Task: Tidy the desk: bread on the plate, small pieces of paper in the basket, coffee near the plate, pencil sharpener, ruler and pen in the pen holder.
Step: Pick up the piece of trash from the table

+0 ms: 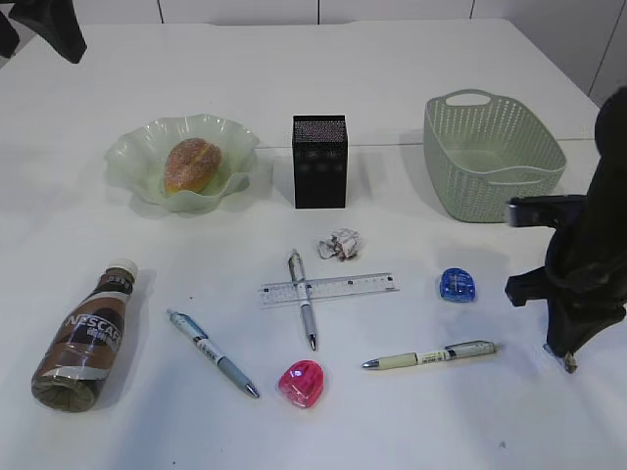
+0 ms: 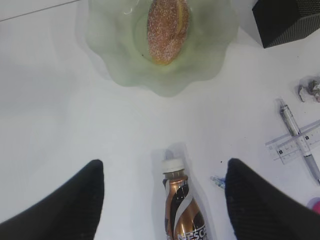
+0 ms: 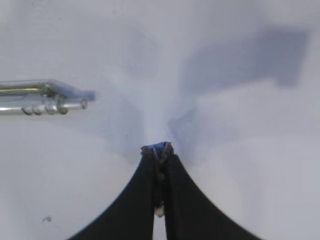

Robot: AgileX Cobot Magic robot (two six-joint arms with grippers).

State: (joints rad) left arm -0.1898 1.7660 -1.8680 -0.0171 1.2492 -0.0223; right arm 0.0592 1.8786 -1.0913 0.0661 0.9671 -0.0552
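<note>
Three pens (image 1: 306, 311), two sharpeners (image 1: 301, 382) (pink, blue), one paper wad (image 1: 339, 244).

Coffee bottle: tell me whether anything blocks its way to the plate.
Nothing visible does. The coffee bottle lies on its side on bare desk, and only bare tabletop separates it from the plate.

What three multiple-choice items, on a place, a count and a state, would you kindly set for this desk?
1. Where is the bread? A in the basket; B on the plate; C inside the pen holder.
2. How many pens lie on the desk? A two; B three; C five.
3. How is the coffee? A upright; B lying on its side; C uncapped.
Answers: B, it sits in the green dish; B, three are spread out; B, it lies flat, cap on.
</note>
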